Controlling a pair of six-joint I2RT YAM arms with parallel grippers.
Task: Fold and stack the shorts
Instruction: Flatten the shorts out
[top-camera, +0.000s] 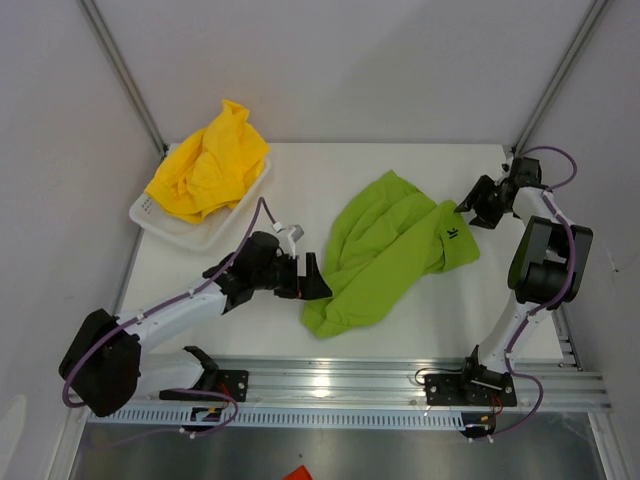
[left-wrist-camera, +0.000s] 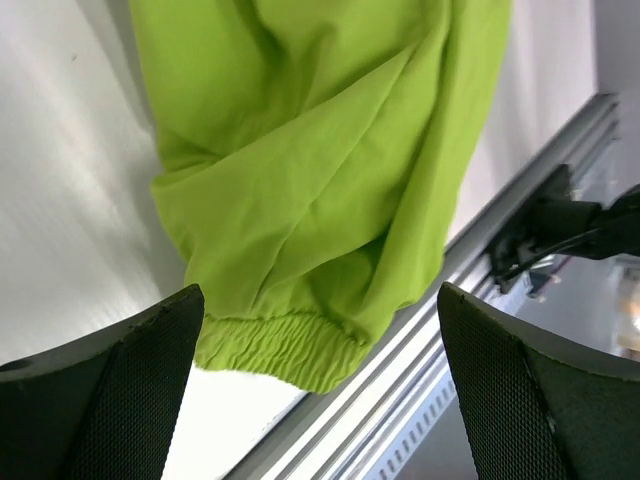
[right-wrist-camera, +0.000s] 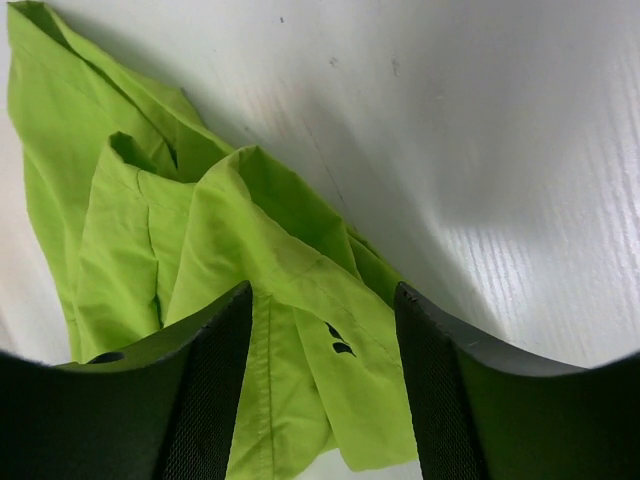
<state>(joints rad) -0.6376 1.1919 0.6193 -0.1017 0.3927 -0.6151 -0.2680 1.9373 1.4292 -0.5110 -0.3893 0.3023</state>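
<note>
The green shorts (top-camera: 385, 255) lay crumpled in the middle of the table (top-camera: 430, 320). In the top view their long side ran from 8 o'clock to 2 o'clock. The stretchy band (left-wrist-camera: 280, 350) was at the 8 o'clock end, close to the near edge. The small dark logo (top-camera: 452, 235) was at the 2 o'clock end. The left gripper (top-camera: 318, 280) was just beside the 8 o'clock end, pointing at the shorts. Its fingers were spread wide with nothing in them. The right gripper (top-camera: 468, 213) was just beside the 2 o'clock end, by the logo corner. Its fingers were partly apart and held nothing. The yellow shorts (top-camera: 208, 165) sat in a heap in the white basket (top-camera: 185, 235) at 10 o'clock on the table, well apart from the green ones.
</note>
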